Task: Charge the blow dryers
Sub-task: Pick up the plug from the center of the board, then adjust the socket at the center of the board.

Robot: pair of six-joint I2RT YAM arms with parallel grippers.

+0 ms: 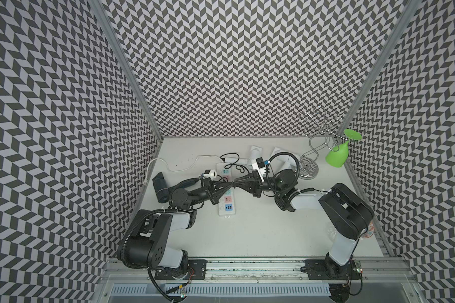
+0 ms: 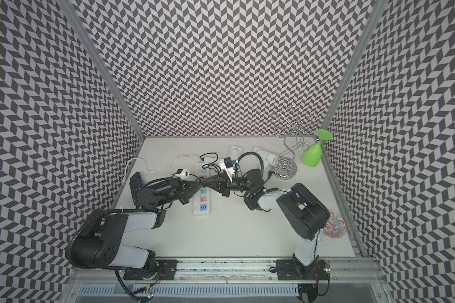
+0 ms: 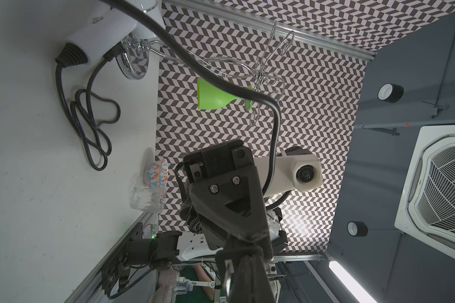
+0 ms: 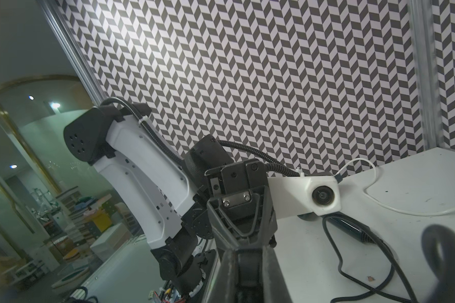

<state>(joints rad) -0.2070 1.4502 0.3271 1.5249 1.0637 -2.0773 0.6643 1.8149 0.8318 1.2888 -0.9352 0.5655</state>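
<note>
— What kind of surface does the robot work on?

— A white tabletop (image 1: 260, 236), scuffed and speckled, closed in on three sides by walls (image 1: 247, 65) papered in black-and-white chevrons. An aluminium rail (image 1: 247, 263) carrying both arm bases runs along the front, nearer than the power strip (image 1: 227, 208).

— Where are the blow dryers?

— The black dryer (image 1: 159, 187) lies left of the strip, just beside the left arm. A white dryer (image 1: 255, 150) and a second white dryer (image 2: 269, 157) lie beyond the strip, toward the back right. A black cord (image 1: 230, 161) loops at the strip's far end.

— And the hands?

— They meet tip to tip above the strip's middle. The left gripper (image 1: 229, 186) has its jaws pressed together, but whether they pinch anything cannot be told. The right gripper (image 1: 236, 184) has something dark between its jaws in the right wrist view, and whether it grips cannot be told.

— What else is in the room?

— Right of the strip stands a chrome wire rack (image 1: 315, 147) with a green goblet (image 1: 338, 154) hanging by its foot. Toward the front right sit a patterned dish (image 2: 335, 225) and a clear glass (image 3: 146, 200). Overhead are a grey ceiling (image 3: 394, 131), an air-conditioner grille (image 3: 441, 183) and a strip light (image 3: 350, 282).
</note>
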